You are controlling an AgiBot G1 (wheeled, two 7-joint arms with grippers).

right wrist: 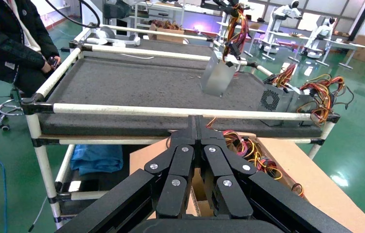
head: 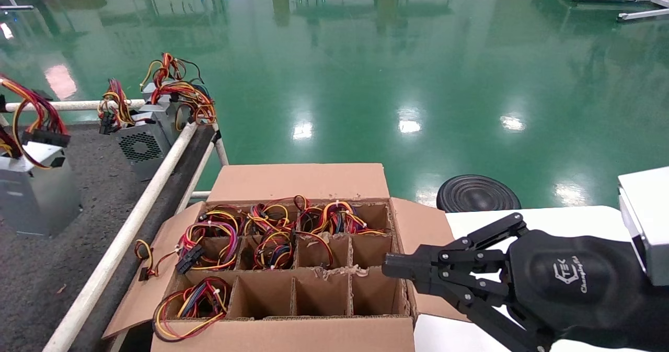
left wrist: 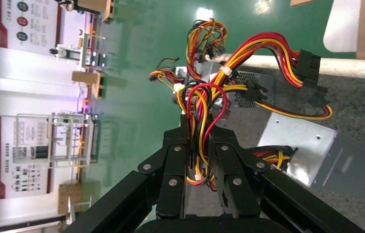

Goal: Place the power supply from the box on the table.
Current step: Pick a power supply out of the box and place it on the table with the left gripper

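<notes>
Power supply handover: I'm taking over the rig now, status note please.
Left end effector: shut on the wires of the power supply. The block hangs tilted at the table; contact unclear.
Right end effector: shut, empty, at the right edge of the box.
Done: unit is out of the box, over the table.
Left: set it down, release.

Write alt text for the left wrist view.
The left gripper is shut on the wire bundle of a silver power supply, which hangs tilted over the dark grey table. Behind it are a white rail, another grey unit and green floor.
</notes>
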